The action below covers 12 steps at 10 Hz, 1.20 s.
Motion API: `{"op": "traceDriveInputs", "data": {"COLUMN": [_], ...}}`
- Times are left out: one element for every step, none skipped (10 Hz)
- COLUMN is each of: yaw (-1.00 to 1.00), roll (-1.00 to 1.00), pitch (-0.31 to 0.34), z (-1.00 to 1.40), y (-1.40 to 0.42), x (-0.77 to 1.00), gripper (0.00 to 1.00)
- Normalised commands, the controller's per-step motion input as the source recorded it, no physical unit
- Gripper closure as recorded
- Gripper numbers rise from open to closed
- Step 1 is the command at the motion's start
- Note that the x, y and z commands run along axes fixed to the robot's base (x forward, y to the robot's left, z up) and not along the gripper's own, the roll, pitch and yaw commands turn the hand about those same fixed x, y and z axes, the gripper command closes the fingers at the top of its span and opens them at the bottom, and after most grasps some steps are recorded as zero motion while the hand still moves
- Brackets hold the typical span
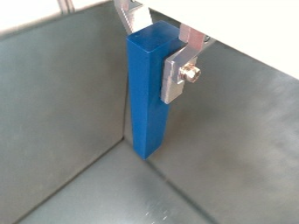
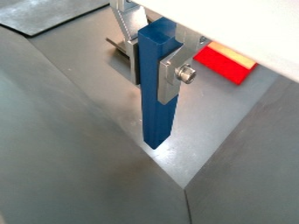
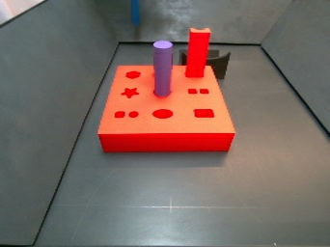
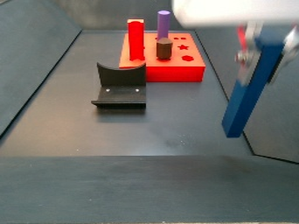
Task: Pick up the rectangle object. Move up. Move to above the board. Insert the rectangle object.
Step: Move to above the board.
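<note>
in a wrist view the gripper (image 1: 163, 39) pinches the top of the blue bar (image 1: 149, 96) between its jaws. one silver finger (image 1: 179, 74) with a screw lies flat against the bar's side. the bar hangs upright, its lower end clear above the grey floor (image 1: 105, 192), close to a corner where two grey walls meet.

in a wrist view from the opposite side, the gripper (image 2: 152, 48) clamps the same blue bar (image 2: 158, 87) near its top, with a silver finger (image 2: 176, 74) pressed on one side and the second finger partly showing behind. the bar's lower end hangs free above the floor. a bit of the red board (image 2: 225, 63) shows behind the gripper, apart from the bar.

in a side view the red board (image 3: 168, 121) sits on the floor in the middle of the bin. a purple cylinder (image 3: 162, 68) and a red post (image 3: 198, 52) stand upright in it. the dark fixture (image 3: 219, 66) peeks out behind the post. a blue bit at the top edge may be the bar; i cannot tell.

in a side view the gripper (image 4: 257, 44) holds the blue bar (image 4: 250, 87) up in the air at the right, a little tilted, well apart from the red board (image 4: 176, 61) at the back. the fixture (image 4: 119, 86) stands on the floor just in front of the board. the purple cylinder (image 4: 165, 35) and red post (image 4: 135, 40) stand in the board.
</note>
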Motion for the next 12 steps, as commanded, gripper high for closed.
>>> {"op": "traceDriveInputs", "data": {"yaw": [-0.12,-0.08,-0.05,-0.04,-0.1,-0.08,-0.03,-0.02,0.0,0.0,0.0,0.0], "roll": [-0.14,-0.12,-0.11,-0.1,0.02,0.03,0.08,0.08,0.1,0.09,0.07,0.06], "pitch": [0.319,0.217,0.162,0.136,-0.132,-0.14,-0.143,-0.121,-0.081,-0.055,-0.038,-0.025], "z": [1.0,0.73,0.39,0.17,0.14,0.13,0.14,0.13,0.13,0.13,0.13,0.13], "y": [0.57,0.44,0.27,0.14,-1.0,-1.0,-1.0,-1.0,-1.0,-1.0,-1.0,-1.0], "x": [0.36,0.24,0.15,0.11,0.14,0.13,0.12,0.12,0.12,0.12,0.11,0.11], "gripper": [1.0,1.0,1.0,1.0,1.0,1.0,1.0,1.0,1.0,1.0,1.0,1.0]}}
